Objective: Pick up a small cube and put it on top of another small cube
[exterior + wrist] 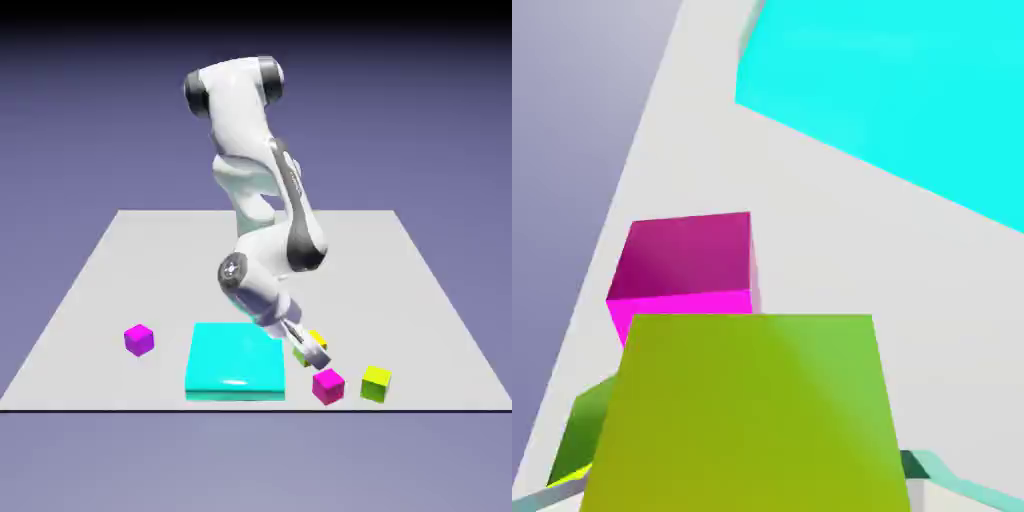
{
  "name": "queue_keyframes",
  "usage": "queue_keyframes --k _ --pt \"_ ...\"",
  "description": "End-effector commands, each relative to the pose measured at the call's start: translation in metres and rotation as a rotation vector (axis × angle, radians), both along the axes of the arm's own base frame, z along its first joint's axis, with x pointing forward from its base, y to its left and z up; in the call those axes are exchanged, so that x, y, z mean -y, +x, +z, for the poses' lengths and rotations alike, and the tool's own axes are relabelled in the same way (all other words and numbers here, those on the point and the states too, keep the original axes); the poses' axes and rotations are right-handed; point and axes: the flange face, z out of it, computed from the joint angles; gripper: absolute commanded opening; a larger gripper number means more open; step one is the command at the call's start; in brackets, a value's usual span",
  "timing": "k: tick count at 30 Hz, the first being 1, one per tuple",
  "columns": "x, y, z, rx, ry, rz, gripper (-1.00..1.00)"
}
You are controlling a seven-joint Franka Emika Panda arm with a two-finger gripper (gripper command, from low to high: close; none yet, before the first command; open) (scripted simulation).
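One yellow cube (752,415) sits clamped between the gripper's (312,347) fingers, just beside the cyan slab (235,362), apparently held for stacking on the nearby magenta cube (687,265).

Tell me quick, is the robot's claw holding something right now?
End effector: closed on the small golden-yellow cube, which fills the hand view between its fingertips; it sits low by the magenta cube.
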Motion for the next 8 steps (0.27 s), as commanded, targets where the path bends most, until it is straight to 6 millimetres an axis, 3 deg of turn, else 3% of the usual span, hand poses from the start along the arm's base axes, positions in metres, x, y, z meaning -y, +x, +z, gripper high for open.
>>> queue_keyframes --k 1,4,5,6,8 --pt "-0.009 -0.002 -0.017 -0.001 0.000 0.001 -1.00" --pt "-0.030 -0.012 -0.058 -0.001 -0.001 0.001 -1.00" --pt "-0.030 -0.012 -0.058 -0.001 -0.001 0.001 1.00" --pt "-0.030 -0.012 -0.058 -0.001 -0.001 0.001 1.00" --pt "-0.013 -0.004 -0.025 0.000 0.000 0.001 1.00"
